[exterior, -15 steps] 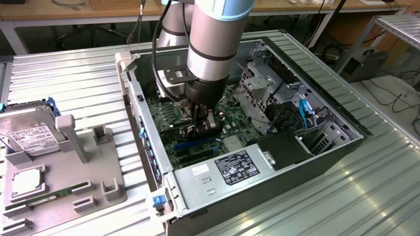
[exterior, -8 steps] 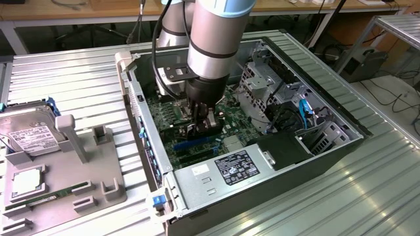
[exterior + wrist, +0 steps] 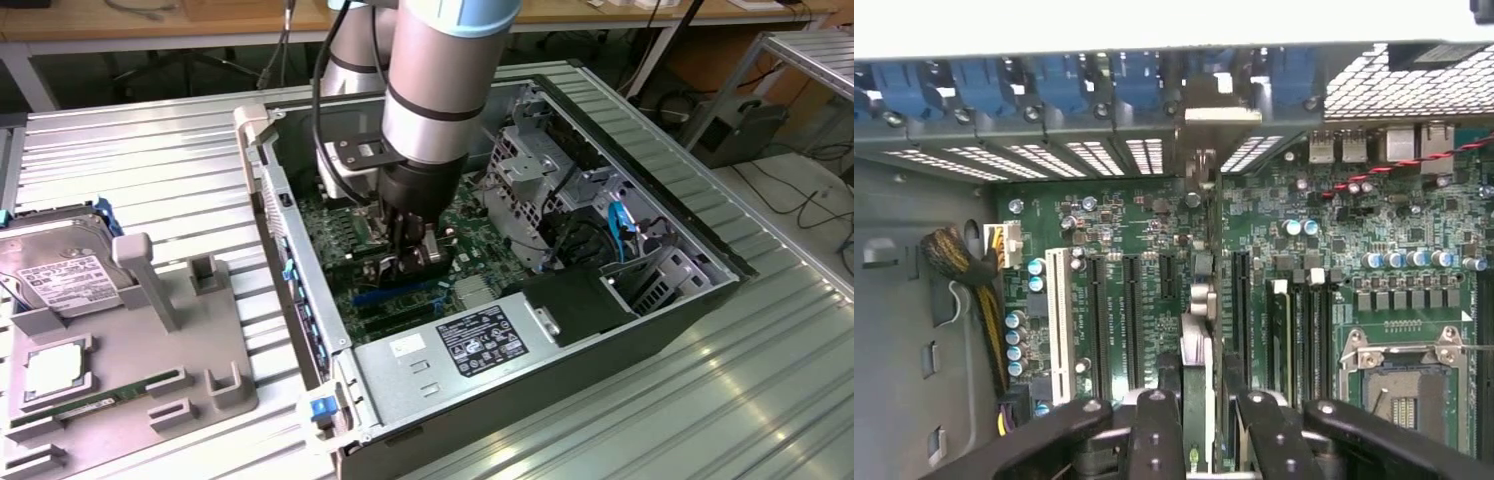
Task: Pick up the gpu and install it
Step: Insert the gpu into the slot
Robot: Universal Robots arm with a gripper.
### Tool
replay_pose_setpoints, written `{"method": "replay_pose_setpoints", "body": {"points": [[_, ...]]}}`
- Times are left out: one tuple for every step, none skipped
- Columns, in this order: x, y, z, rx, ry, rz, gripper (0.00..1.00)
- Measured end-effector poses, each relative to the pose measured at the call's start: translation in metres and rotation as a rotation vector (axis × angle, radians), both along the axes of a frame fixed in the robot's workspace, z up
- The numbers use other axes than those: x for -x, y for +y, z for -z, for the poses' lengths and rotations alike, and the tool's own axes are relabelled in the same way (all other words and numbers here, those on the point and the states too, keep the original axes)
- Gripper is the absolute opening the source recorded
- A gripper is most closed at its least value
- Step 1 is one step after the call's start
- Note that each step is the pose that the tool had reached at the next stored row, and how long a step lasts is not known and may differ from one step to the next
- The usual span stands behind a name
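Tool (image 3: 1197,400) clamped on thin black gpu card (image 3: 1197,350) | card edge-on, upright above green motherboard (image 3: 1144,225) | inside open grey computer case (image 3: 441,375)

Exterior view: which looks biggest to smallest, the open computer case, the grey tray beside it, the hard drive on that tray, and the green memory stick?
1. Computer case, clearly the largest.
2. Grey tray, though the picture's edge cuts it off.
3. Hard drive, also partly cut off.
4. Green memory stick, the smallest, a narrow strip.

Green motherboard (image 3: 1154,250), blue slot clips (image 3: 984,85), silver ribbed table (image 3: 747,400), grey tray (image 3: 200,390), white-labelled hard drive (image 3: 60,275)
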State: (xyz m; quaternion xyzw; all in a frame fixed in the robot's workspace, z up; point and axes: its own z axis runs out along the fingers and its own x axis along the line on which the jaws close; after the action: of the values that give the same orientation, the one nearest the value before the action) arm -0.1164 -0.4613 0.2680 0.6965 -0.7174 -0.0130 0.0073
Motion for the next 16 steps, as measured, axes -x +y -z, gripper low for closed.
{"method": "replay_pose_setpoints", "body": {"points": [[0.0001,-0.0001,0.0001,0.0003,0.0001,-0.002,0.26],[0.0001,-0.0001,0.0001,0.0004,0.0001,-0.004,0.26],[0.0001,-0.0001,0.0001,0.0004,0.0001,-0.008,0.26],[0.0001,0.0000,0.0002,0.0003,0.0000,-0.012,0.26],[0.0001,0.0002,0.0004,0.0002,-0.0002,-0.018,0.26],[0.0001,0.0003,0.0007,0.0002,-0.0001,-0.025,0.26],[0.0001,0.0003,0.0012,0.0004,0.0000,-0.029,0.26],[0.0001,0.0004,0.0022,0.0003,-0.0001,-0.030,0.26],[0.0002,0.0004,0.0033,0.0004,0.0000,-0.030,0.26],[0.0003,0.0005,0.0045,0.0003,-0.0001,-0.030,0.26],[0.0003,0.0005,0.0054,0.0004,0.0000,-0.030,0.26],[0.0006,0.0007,0.0067,0.0006,0.0001,-0.030,0.26],[0.0009,0.0009,0.0073,0.0009,0.0003,-0.030,0.26],[0.0014,0.0014,0.0082,0.0008,0.0002,-0.030,0.26],[0.0022,0.0020,0.0087,0.0005,0.0000,-0.030,0.26],[0.0027,0.0026,0.0087,0.0006,0.0000,-0.030,0.26]]}}
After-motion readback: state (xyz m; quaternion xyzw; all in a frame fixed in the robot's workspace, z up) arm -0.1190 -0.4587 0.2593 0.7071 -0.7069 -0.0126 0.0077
